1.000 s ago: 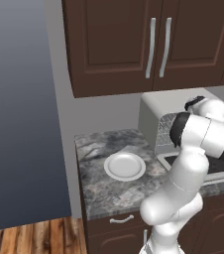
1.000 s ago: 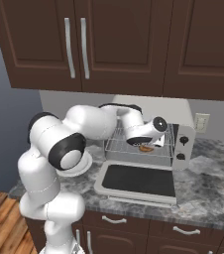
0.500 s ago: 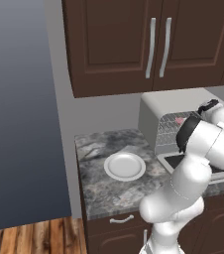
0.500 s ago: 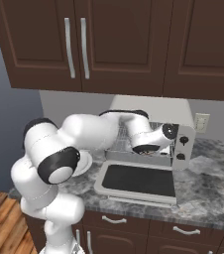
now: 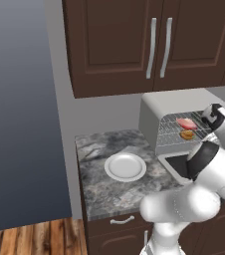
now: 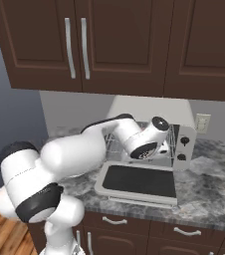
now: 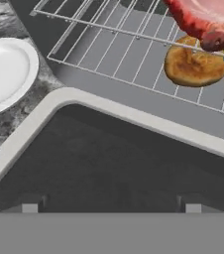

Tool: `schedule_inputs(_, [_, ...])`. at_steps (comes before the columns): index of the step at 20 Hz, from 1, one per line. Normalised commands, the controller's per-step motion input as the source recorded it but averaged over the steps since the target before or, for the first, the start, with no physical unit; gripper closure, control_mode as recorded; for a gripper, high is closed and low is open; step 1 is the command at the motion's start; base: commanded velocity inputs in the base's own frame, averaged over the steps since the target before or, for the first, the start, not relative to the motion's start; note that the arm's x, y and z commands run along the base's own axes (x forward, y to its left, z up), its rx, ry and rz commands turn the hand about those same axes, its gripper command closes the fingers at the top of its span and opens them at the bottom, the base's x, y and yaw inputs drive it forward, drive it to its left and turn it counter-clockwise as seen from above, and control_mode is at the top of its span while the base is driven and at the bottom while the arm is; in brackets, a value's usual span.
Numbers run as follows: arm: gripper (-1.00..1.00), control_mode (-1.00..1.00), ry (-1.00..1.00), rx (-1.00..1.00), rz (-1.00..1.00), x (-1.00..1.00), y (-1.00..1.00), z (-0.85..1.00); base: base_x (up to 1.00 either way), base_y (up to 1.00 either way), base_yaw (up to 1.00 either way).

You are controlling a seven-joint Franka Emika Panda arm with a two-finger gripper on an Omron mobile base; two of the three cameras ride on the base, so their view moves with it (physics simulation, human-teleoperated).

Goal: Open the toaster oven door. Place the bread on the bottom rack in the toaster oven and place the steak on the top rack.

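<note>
While the toaster oven sits at the back of the granite counter, its toaster oven door lies folded down flat in front of it, dark glass facing up. From the left base view, the steak rests on the top rack, a pinkish-red slab toward the 3 o'clock side of the oven mouth, and the bread sits directly beneath it on the bottom rack. Both pieces lie well inside the cavity, apart from each other, one shelf above the other.

Seen from the hand view, the steak hangs at 1 o'clock, partly overlapping the round golden bread just below it, and the silver wires of the bottom rack run across the upper part. The pale frame of the door cuts diagonally from 8 o'clock to 3 o'clock, with its dark window below it. A white plate lies at 9 o'clock on the counter beside the oven.

The gripper hovers over the lowered door, its two finger tips standing wide apart with nothing between them. In the right base view the white arm reaches across in front of the oven opening, its wrist just outside the cavity, above the door. The plate lies at the oven's 9 o'clock side in the left base view. Dark wooden cabinets hang above.
</note>
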Motion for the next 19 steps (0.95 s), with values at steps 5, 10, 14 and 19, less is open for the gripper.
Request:
schedule_inputs(5, [-1.0,-1.0,0.28,-0.07,0.0,-0.63,0.28,0.17,0.0,0.0,0.0])
schedule_inputs(10, [-1.0,-1.0,0.19,-0.02,-0.03,-0.63,0.28,0.12,0.0,0.0,0.0])
schedule_inputs(14, [-1.0,-1.0,0.08,0.0,-0.1,-0.7,0.24,0.11,0.0,0.0,0.0])
schedule_inputs(19, [-1.0,-1.0,0.0,0.0,-0.17,-0.77,0.21,0.06,0.0,0.0,0.0])
